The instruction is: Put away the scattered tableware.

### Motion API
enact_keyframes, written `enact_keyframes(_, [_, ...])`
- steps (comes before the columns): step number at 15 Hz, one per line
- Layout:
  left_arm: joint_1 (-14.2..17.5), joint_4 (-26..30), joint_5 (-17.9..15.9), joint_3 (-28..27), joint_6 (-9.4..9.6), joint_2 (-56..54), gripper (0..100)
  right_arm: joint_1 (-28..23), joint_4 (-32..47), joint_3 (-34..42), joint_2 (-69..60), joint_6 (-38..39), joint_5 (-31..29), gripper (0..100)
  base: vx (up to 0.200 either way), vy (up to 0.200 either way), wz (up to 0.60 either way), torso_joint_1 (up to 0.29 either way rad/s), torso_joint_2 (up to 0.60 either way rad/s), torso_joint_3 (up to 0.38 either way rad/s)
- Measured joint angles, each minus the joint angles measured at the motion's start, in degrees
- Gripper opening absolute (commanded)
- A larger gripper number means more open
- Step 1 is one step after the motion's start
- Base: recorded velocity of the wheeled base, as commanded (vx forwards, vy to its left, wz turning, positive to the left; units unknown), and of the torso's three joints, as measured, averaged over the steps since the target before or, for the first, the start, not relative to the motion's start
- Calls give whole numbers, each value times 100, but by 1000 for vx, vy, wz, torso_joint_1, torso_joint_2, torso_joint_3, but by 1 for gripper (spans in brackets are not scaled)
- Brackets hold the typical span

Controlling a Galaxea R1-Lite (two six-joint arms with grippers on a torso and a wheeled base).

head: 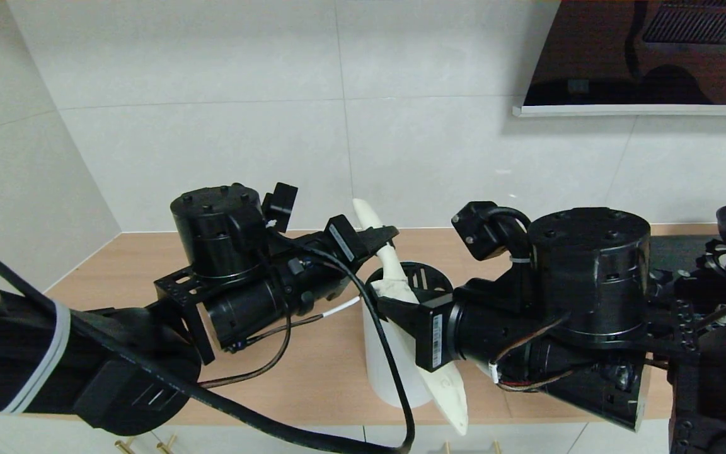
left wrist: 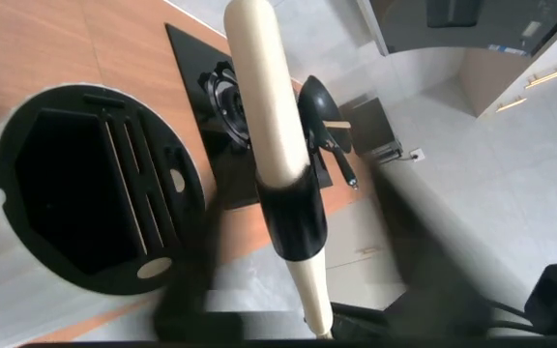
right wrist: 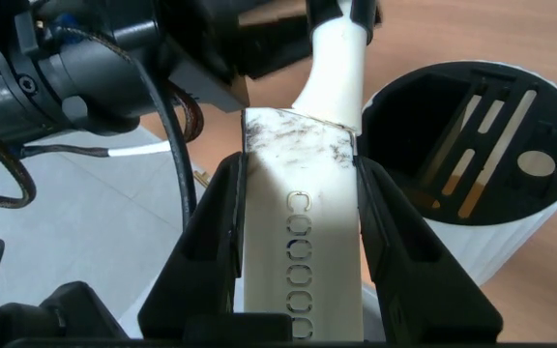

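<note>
Head view: you have the white knife (head: 394, 271) slanting over the white holder (head: 372, 359) on the wooden counter (head: 312, 372). Left claw (head: 379, 239) is closing on the handle at the far end; right claw (head: 401, 310) grasps the blade.
Left wrist view: the handle is above the holder's slotted black top, with the stove (left wrist: 225, 92) to the right.
Right wrist view: the blade is pinched between both fingers (right wrist: 216, 242).
</note>
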Motion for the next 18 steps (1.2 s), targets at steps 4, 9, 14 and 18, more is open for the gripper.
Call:
enact_keyframes(4, [7,13,2,11,2,-2,0,-5,-24,-6,2,1,-2,0,0,0,0,0,0,0])
enact_keyframes(9, [7,16,11,11,5,-13,0,-11,-28,-16,16,1,0,0,0,0,0,0,0,0])
enact_keyframes(14, [7,24,13,5,10,-16,0,-11,-33,-16,26,0,-5,100,0,0,0,0,0,0])
enact_keyframes(18, [7,22,18,-6,7,-27,0,-20,-33,-16,26,0,-11,100,0,0,0,0,0,0])
